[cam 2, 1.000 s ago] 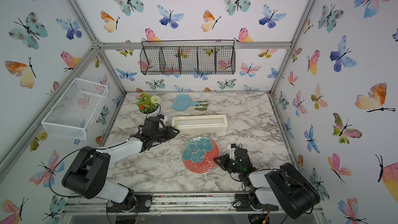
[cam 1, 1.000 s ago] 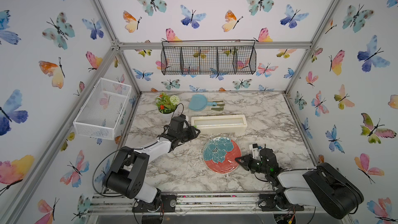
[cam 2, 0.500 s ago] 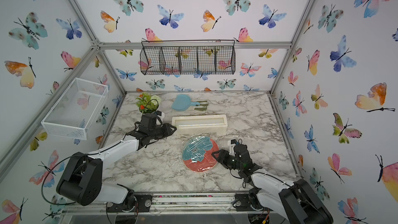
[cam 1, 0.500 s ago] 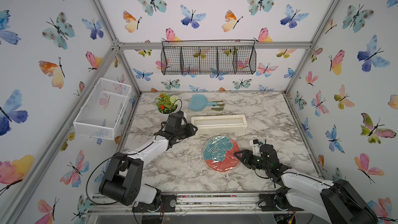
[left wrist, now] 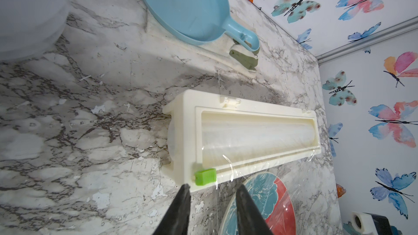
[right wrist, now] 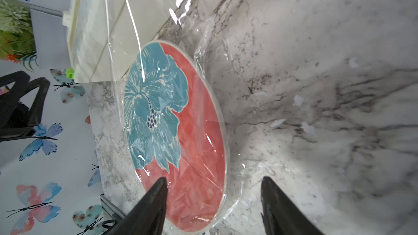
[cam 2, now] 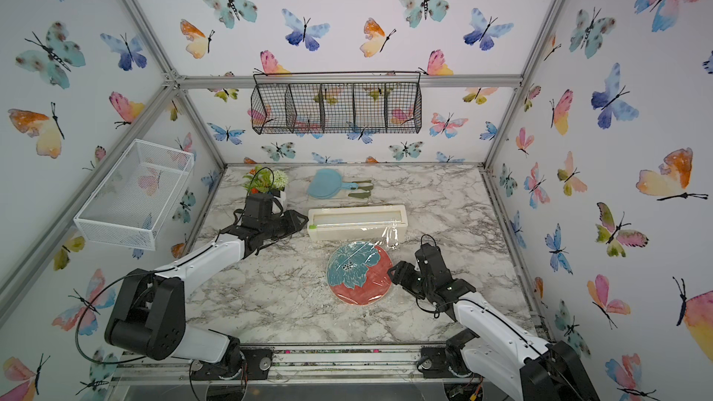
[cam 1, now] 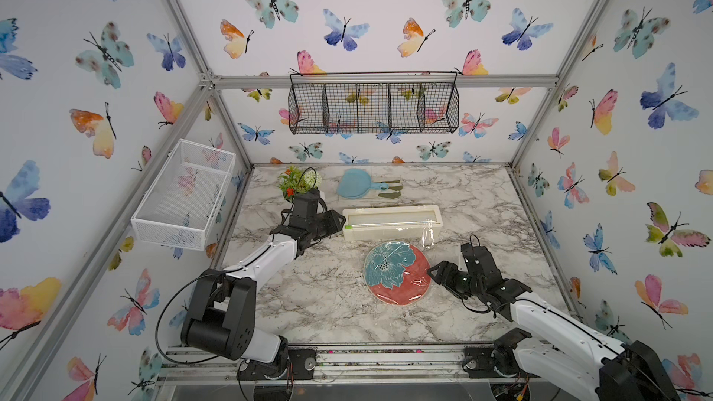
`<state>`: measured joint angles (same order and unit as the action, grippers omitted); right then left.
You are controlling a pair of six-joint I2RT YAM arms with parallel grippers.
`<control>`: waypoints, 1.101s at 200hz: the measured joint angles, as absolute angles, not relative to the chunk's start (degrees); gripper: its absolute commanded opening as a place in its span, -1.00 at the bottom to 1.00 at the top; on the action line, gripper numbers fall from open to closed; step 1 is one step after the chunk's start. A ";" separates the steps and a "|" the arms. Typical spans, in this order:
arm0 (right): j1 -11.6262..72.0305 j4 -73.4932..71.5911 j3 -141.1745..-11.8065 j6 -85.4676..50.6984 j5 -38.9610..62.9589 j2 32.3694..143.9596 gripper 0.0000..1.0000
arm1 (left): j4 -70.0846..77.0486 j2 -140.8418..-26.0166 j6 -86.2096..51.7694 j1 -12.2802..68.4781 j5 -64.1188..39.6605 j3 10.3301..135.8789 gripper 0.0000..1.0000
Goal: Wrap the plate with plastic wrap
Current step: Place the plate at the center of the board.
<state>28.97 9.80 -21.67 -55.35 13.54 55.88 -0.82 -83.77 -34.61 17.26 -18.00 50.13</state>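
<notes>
A coral-red plate (cam 1: 397, 273) with a teal flower lies flat near the middle of a grey-veined marble tabletop (cam 1: 308, 302), just in front of a long cream dispenser box (cam 1: 389, 225). A sheet of clear plastic wrap (right wrist: 203, 154) is drawn from the box and draped over the plate's face, wrinkled and glossy, with loose film bunched on the table beside the rim. The covering step looks done. The sheet appears to be joined to the roll, so cutting it free and tucking the edges under seem to be left. The right gripper (right wrist: 213, 179) sits low at the plate's right edge with its fingers spread wide, holding nothing. The left gripper (left wrist: 212, 200) hovers by the green slider tab (left wrist: 204, 176) at the box's end, fingers part-way apart and gripping nothing visible. At the back of the table are a light blue dustpan (cam 1: 353, 185) and a small potted artificial plant (cam 1: 297, 183). White walls printed with watercolour butterflies enclose the space. A black wire basket (cam 1: 372, 108) hangs on the back wall, and a white mesh basket (cam 1: 185, 194) on the side wall.
</notes>
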 measured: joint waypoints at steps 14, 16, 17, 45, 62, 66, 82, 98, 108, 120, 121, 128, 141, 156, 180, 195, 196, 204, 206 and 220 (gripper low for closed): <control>28.97 12.73 -24.69 -53.63 12.12 56.36 0.27 | -0.80 -83.77 -34.30 17.26 -18.20 50.13 -0.29; 28.97 13.10 -25.28 -53.47 11.97 56.47 0.26 | -0.80 -83.77 -34.28 17.26 -18.20 50.13 -0.29; 28.97 13.32 -25.74 -53.12 11.88 56.60 0.26 | -0.78 -83.77 -34.28 17.26 -18.22 50.13 -0.29; 29.12 15.53 -37.76 -47.44 10.44 62.92 0.19 | -0.67 -83.85 -34.04 17.19 -18.48 50.06 -0.36; 29.43 16.27 -45.15 -43.64 9.32 68.25 0.22 | -0.47 -84.29 -33.95 17.19 -19.11 50.02 -0.41; 29.52 16.40 -46.57 -42.76 8.73 69.45 0.23 | -0.45 -84.49 -33.87 17.19 -19.18 50.00 -0.41; 29.54 16.80 -51.22 -39.35 6.09 73.54 0.23 | 0.14 -84.97 -33.85 17.19 -19.42 49.32 -0.41; 27.68 16.32 -53.87 -36.82 5.34 77.01 0.25 | 0.60 -85.52 -33.85 17.19 -19.88 48.07 -0.41; 25.65 15.49 -54.72 -35.92 5.63 79.00 0.27 | 0.84 -86.04 -33.89 17.19 -20.56 47.31 -0.40; 23.79 14.31 -55.20 -35.27 6.52 81.38 0.28 | 1.23 -86.61 -34.11 17.19 -21.17 46.59 -0.40; 23.59 14.11 -55.27 -35.29 6.59 81.62 0.28 | 1.30 -86.65 -34.11 17.19 -21.28 46.50 -0.39; 22.59 13.52 -55.42 -35.03 6.94 83.00 0.28 | 1.52 -86.96 -34.33 17.19 -21.56 46.26 -0.39; 21.74 12.34 -55.46 -34.87 7.86 85.21 0.29 | 2.11 -87.79 -34.57 17.19 -22.17 46.30 -0.40; 21.41 11.25 -55.46 -34.87 9.10 87.15 0.29 | 2.90 -89.17 -34.92 17.19 -22.72 46.70 -0.43; 20.58 9.26 -55.46 -34.92 11.31 88.99 0.29 | 4.01 -91.88 -35.44 17.19 -23.86 47.90 -0.45; 19.70 7.73 -55.46 -34.94 12.40 89.80 0.29 | 4.60 -92.79 -35.83 16.97 -24.45 48.51 -0.46; 19.64 7.60 -55.46 -34.89 12.49 89.86 0.29 | 4.60 -92.79 -35.83 16.97 -24.45 48.51 -0.46; 19.11 6.70 -55.46 -34.94 12.88 90.43 0.29 | 4.86 -93.34 -36.01 16.93 -24.67 48.99 -0.46; 18.98 6.61 -55.46 -34.92 13.06 90.61 0.29 | 4.93 -93.56 -36.03 16.91 -24.71 49.10 -0.47; 18.22 5.52 -55.96 -34.89 13.87 91.48 0.29 | 5.37 -94.63 -36.21 16.88 -24.82 50.11 -0.49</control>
<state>18.22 5.52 -55.96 -34.89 13.87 91.48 5.37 -94.63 -36.21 16.88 -24.82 50.11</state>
